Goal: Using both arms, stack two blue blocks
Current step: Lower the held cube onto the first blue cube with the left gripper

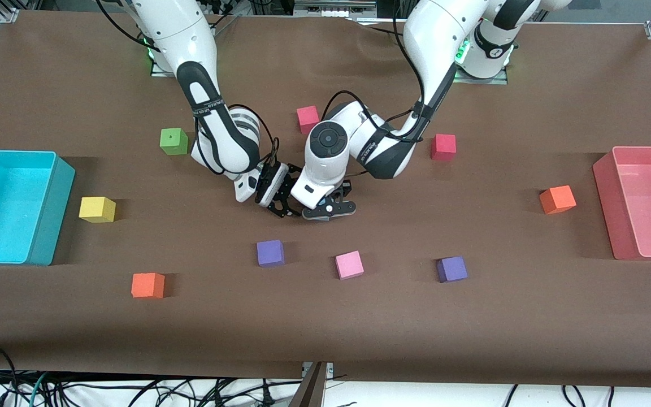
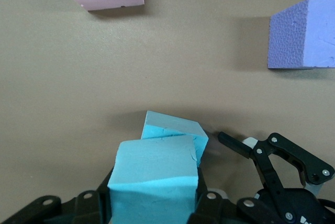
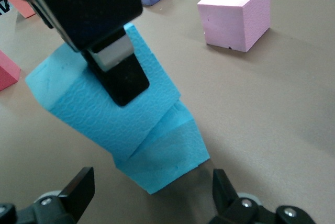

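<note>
Upper blue block [image 3: 99, 98] and lower blue block [image 3: 167, 153]: matt foam with a fine pebbled grain. Pink cube [image 3: 236, 14] and purple cube [image 2: 302, 34]: the same porous, matt foam. Table cover [image 1: 325, 328]: brown, matt, felt-like cloth. Left gripper [image 3: 112, 64]: black matt plastic with a pale pad. Turquoise bin [image 1: 48, 215] and pink bin [image 1: 605, 203]: smooth plastic.

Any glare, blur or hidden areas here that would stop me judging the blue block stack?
Front view: even light, soft shadows, but both wrists hide the blue blocks. Left wrist view: sharp, upper blue block held in the left gripper, partly covering the lower blue block. Right wrist view: no glare; open right gripper frames the stack.
</note>
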